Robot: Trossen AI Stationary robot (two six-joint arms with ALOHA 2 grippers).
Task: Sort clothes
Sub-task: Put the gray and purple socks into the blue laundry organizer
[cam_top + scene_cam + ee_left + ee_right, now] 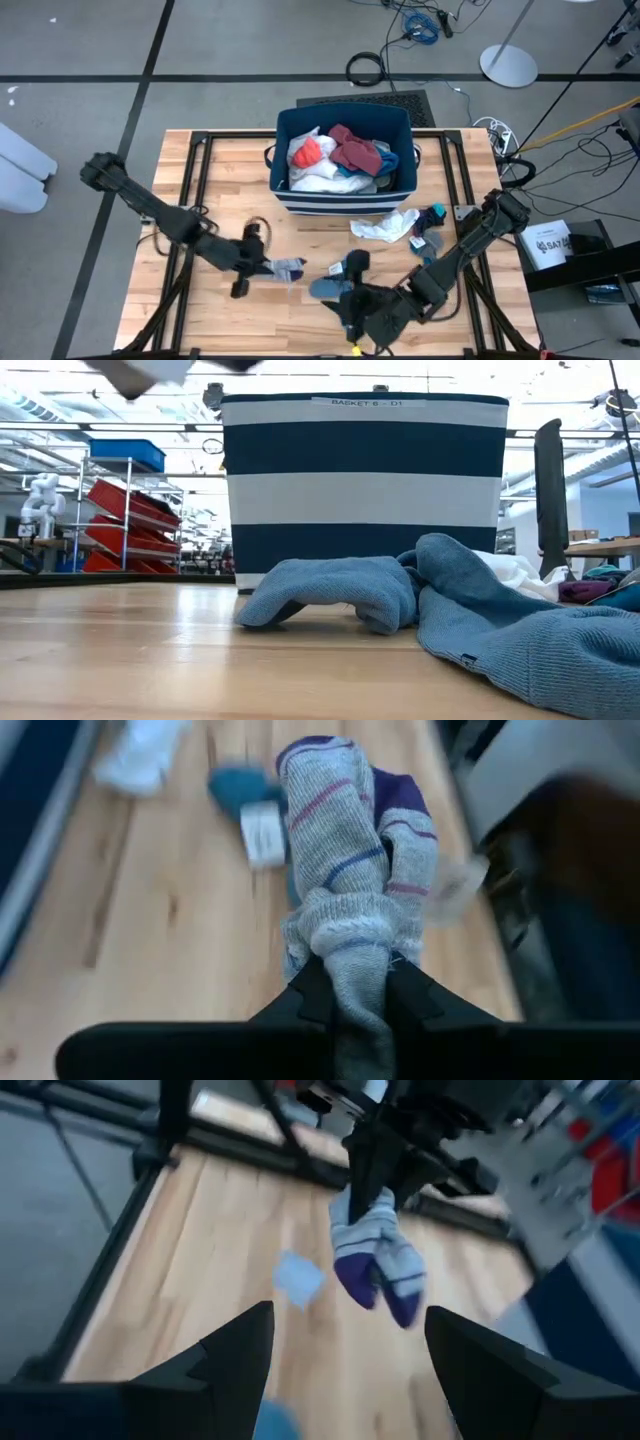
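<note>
— Looking at the left gripper (348, 988) first: what do its fingers have?

— Both dark fingers are pinched onto the cuff of a bundled pair of grey knitted socks with purple toes and thin stripes (355, 870). The cuff sits squeezed between the fingertips, and the rest of the pair extends out beyond them. In the right wrist view the same pair (375, 1260) dangles from that gripper (375, 1180), clear of the light wooden slatted table (220, 1280).

— Where is that over the table?

— Near the front, left of centre, in front of the navy blue fabric bin with white stripes (345, 195).

— And the right gripper (352, 268)?

— Its fingers stand wide apart with nothing between them. It sits high, near the front middle of the table, well above a blue-grey knitted sock (328, 288) lying flat on the wood.

— Other clothes?

— The bin holds a heap: an orange-red piece (305, 152), a maroon piece (352, 148) and white fabric (318, 175). Just outside its front right corner lies a crumpled white cloth (388, 226), with a small teal sock (436, 213) beside it. From table height, blue-grey knitted fabric (340, 592) lies in front of the striped bin.
</note>
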